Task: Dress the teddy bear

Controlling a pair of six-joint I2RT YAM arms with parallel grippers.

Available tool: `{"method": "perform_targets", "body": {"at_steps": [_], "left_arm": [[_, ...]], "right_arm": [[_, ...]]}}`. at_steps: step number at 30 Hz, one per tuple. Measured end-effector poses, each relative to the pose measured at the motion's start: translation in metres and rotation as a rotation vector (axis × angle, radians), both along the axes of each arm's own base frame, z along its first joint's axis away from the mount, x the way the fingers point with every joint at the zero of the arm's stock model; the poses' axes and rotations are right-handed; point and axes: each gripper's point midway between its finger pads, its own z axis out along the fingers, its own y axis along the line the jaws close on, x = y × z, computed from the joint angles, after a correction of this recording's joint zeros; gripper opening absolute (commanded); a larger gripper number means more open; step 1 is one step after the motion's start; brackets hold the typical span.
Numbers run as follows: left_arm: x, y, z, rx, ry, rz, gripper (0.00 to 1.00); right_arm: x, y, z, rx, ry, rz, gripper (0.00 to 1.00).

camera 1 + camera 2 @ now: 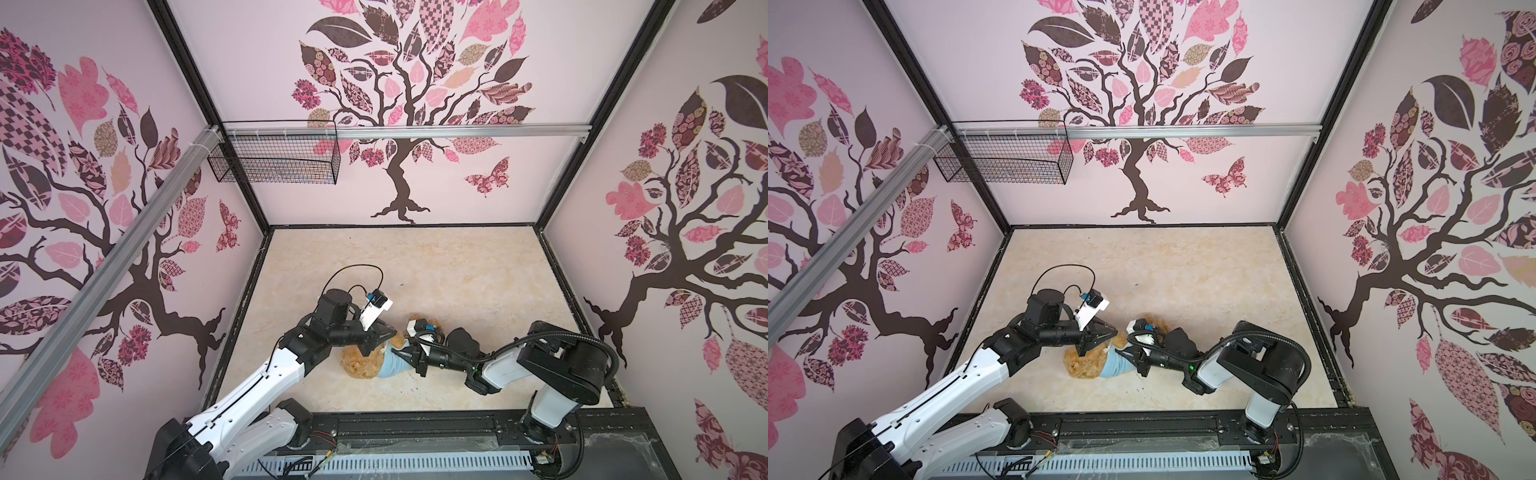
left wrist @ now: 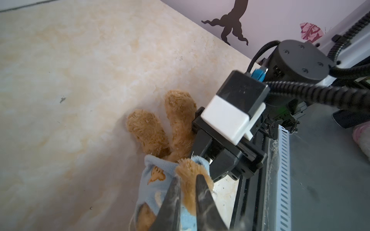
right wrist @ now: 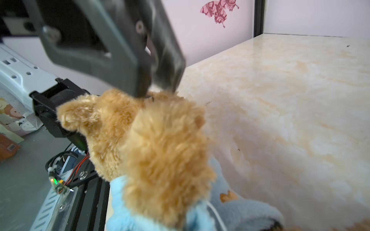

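Observation:
The golden-brown teddy bear point(image 1: 359, 366) lies on the marbled table point(image 1: 457, 270) with its head to the left and its legs point(image 2: 148, 132) toward the back right. A light-blue shirt point(image 1: 392, 365) with an orange print point(image 2: 156, 176) is bunched round its middle. My left gripper point(image 2: 187, 192) comes from the left in both top views and is shut on the bear's furry arm point(image 2: 188, 174), one finger on each side. My right gripper point(image 1: 398, 352) reaches in from the right, its tips together on the shirt's hem point(image 2: 201, 160). Fur and shirt hide its jaws in the right wrist view.
A black wire basket point(image 1: 274, 158) hangs from the rail at the back left. Patterned walls close in the table on three sides. A black rail and a slotted cable channel point(image 1: 374, 461) run along the front edge, just in front of the bear.

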Motion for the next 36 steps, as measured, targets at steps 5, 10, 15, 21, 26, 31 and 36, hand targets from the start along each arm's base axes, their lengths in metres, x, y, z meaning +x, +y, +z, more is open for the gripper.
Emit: {"method": "perform_targets", "body": {"at_steps": [5, 10, 15, 21, 26, 31, 36], "left_arm": [[0.001, -0.005, -0.003, 0.001, -0.002, -0.031, 0.40], [-0.006, -0.010, -0.014, 0.037, 0.013, -0.086, 0.46], [-0.016, -0.019, -0.026, 0.079, 0.033, -0.150, 0.33], [-0.017, -0.018, -0.028, 0.103, 0.023, -0.157, 0.00], [-0.015, -0.018, -0.025, 0.085, 0.073, -0.101, 0.00], [-0.009, -0.020, -0.013, 0.011, 0.170, 0.007, 0.00], [-0.010, -0.023, -0.002, -0.065, 0.245, 0.073, 0.00]], "right_arm": [[-0.004, 0.001, -0.001, 0.000, 0.005, 0.025, 0.11], [-0.005, 0.001, -0.001, 0.000, 0.010, 0.028, 0.11], [-0.005, 0.001, -0.001, 0.001, 0.016, 0.027, 0.12], [-0.005, -0.001, -0.001, -0.007, 0.037, 0.019, 0.36], [-0.002, -0.014, 0.012, -0.024, 0.014, -0.037, 0.62], [-0.002, -0.021, 0.026, -0.073, -0.098, -0.095, 0.69], [0.003, -0.023, 0.028, -0.095, -0.152, -0.129, 0.70]]}}
